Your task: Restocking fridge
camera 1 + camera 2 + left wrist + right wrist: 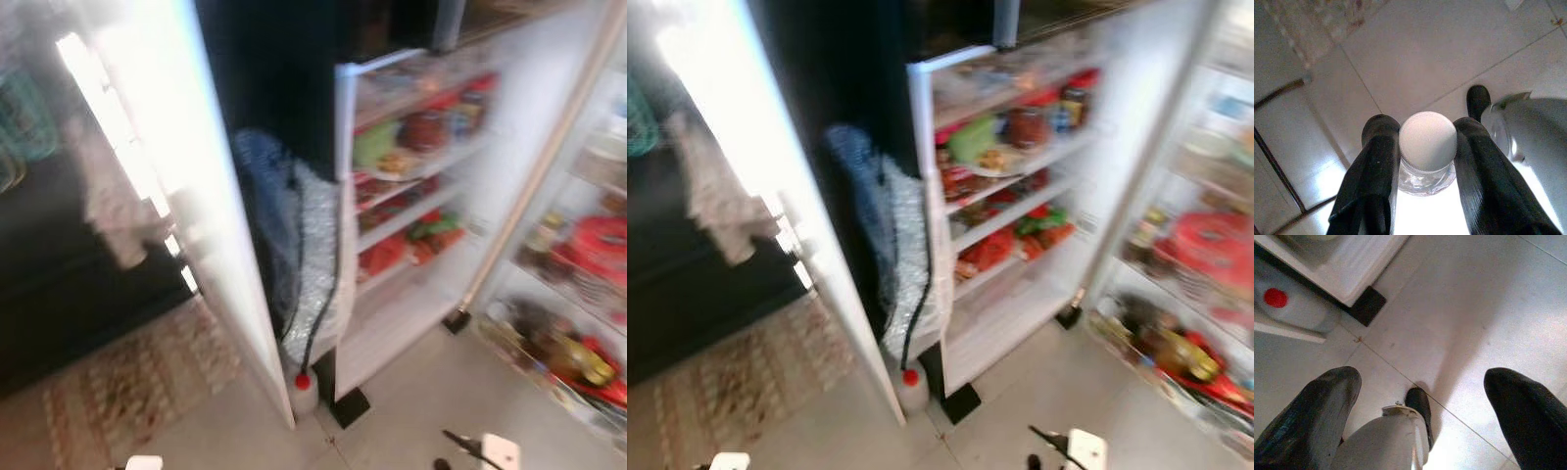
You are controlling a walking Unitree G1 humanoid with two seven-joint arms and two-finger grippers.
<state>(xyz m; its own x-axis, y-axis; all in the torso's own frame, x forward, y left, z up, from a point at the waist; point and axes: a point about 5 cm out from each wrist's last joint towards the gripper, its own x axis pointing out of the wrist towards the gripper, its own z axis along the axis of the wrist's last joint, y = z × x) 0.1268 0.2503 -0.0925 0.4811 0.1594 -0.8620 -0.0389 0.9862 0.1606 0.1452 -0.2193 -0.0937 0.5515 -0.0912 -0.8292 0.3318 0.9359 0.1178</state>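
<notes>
In the left wrist view my left gripper (1425, 126) is shut on a clear plastic bottle (1426, 177) with a white cap (1427, 141). One black finger presses each side of its neck, above the tiled floor. My right gripper (1422, 377) hangs open over the floor with nothing between its fingers. Ahead stands the open fridge (411, 166). Its white shelves hold red, green and orange packs and jars, all blurred. The fridge door (578, 294) on the right has racks full of bottles and a red container.
A white door panel (186, 196) swings out at the left. Behind it hang blue and white bags (294, 245). A white jug with a red cap (304, 387) stands on the floor at the fridge's base. A patterned rug (127, 382) lies at left. My foot (1420, 406) is below the right gripper.
</notes>
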